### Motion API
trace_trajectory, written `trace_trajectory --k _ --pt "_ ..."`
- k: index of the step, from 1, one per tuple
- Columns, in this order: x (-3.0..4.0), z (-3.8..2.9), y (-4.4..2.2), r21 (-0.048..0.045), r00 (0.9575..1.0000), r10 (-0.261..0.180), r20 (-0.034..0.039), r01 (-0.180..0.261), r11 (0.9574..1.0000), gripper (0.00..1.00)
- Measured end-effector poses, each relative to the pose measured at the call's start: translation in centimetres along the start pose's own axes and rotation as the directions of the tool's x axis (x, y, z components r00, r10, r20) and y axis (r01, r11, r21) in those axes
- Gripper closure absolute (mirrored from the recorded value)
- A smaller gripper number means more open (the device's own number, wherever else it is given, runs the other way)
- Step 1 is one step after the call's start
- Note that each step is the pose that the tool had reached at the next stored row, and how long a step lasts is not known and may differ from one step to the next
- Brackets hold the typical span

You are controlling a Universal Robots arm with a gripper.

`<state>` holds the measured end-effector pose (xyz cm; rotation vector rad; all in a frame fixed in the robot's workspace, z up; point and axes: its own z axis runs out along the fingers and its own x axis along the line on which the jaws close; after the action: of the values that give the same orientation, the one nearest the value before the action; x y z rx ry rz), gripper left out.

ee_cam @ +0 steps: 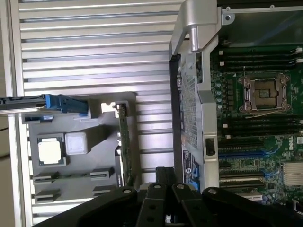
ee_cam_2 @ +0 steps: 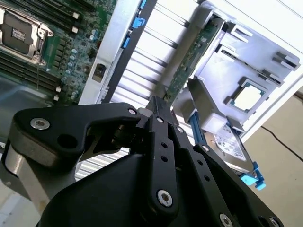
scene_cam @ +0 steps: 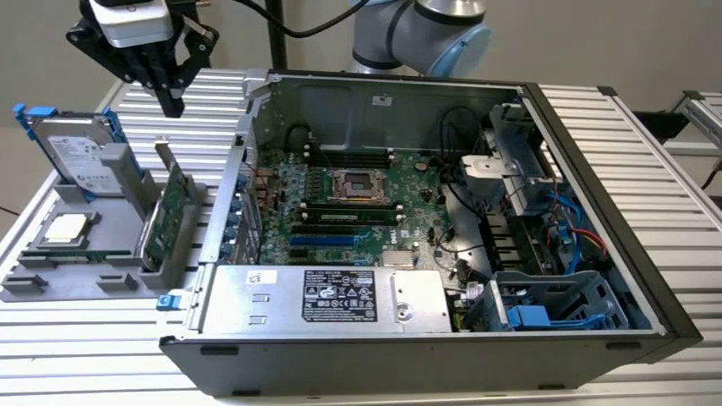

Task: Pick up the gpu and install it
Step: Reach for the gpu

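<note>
Claw (scene_cam: 172,106) pressed together and empty, hanging above the gpu (scene_cam: 172,211), which I judge stands on edge in its grey holder (scene_cam: 68,286) for easy pinching.

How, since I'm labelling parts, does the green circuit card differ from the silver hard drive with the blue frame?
The gpu, a thin green circuit card, is far slimmer than the boxy silver hard drive with its blue frame. The gpu stands along the side of the grey plastic holder nearest the open computer case; the hard drive stands across one end, at right angles to it. Both stand on edge in the holder.
</note>
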<state>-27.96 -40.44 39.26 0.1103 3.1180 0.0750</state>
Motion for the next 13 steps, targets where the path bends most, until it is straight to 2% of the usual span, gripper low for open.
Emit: trace_trajectory --k 13 --pt "1.12 -0.03 -0.1 0.0 1.0 0.0 0.0 0.0 1.0 1.0"
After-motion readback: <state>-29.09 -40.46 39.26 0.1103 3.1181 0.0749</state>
